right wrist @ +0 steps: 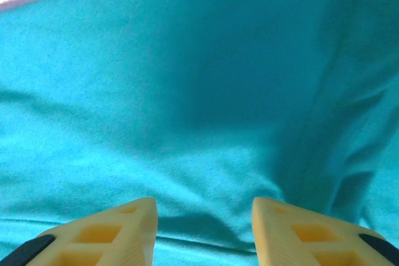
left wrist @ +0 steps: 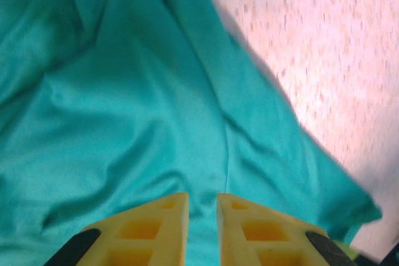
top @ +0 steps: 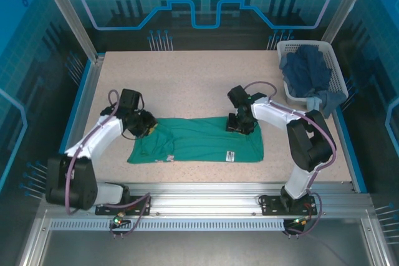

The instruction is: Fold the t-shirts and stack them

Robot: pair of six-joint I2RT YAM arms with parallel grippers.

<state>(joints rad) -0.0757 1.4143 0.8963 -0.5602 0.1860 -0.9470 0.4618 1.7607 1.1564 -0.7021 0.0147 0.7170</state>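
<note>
The teal-green t-shirt (top: 199,144) lies folded into a long band on the table, with a small white label (top: 230,154) near its front edge. My left gripper (top: 149,126) is at its far left corner. In the left wrist view its yellow fingers (left wrist: 202,199) stand a narrow gap apart just above the creased cloth (left wrist: 124,123). My right gripper (top: 240,124) rests on the far right part of the shirt. Its jaws (right wrist: 204,204) are partly open, with a low hump of cloth (right wrist: 206,154) between them. Dark navy t-shirts (top: 307,70) are piled in the basket.
The white lattice basket (top: 305,45) stands at the table's back right corner, with navy cloth hanging over its front rim (top: 330,99). The bare speckled tabletop (top: 187,79) stretches behind the shirt. A metal rail runs along the near edge.
</note>
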